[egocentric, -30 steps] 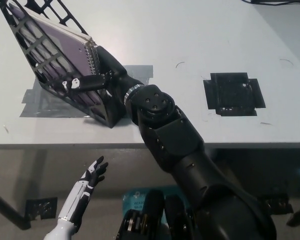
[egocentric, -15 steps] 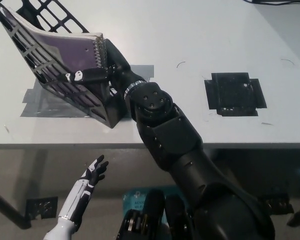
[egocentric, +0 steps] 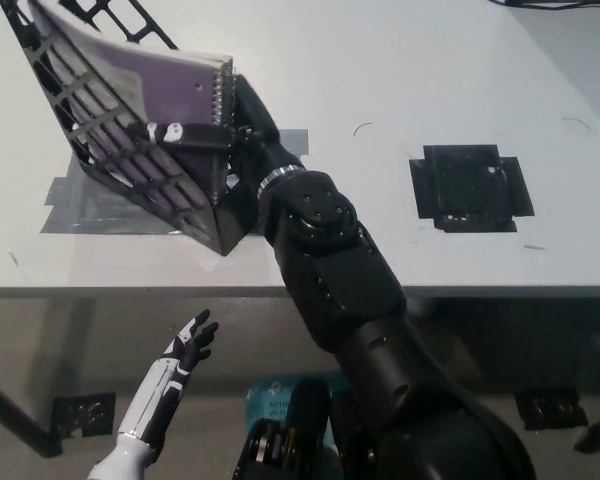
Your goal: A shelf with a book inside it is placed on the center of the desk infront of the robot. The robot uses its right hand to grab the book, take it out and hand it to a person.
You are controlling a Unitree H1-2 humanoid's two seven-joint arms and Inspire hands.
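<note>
A black lattice shelf [egocentric: 100, 160] stands tilted on the grey desk [egocentric: 380, 90] at upper left, on grey tape. Inside it is a purple spiral-bound book [egocentric: 150, 85], its wire spine sticking out past the shelf's open right end. My black right hand [egocentric: 215, 125] reaches in from the right and is shut on the book at its spine end, one fingertip [egocentric: 170, 131] lying against the shelf's front lattice. My white left hand [egocentric: 185, 350] rests below the desk edge at lower left, fingers spread, holding nothing.
A square patch of black tape [egocentric: 468, 186] marks the desk right of centre. Grey tape strips [egocentric: 80, 205] lie under the shelf. The desk's front edge [egocentric: 480, 290] runs across the middle; a teal box [egocentric: 275, 400] sits on the floor below.
My right hand has drawn the book up and to the right, so more of its spine end shows outside the shelf. The left hand has stayed put.
</note>
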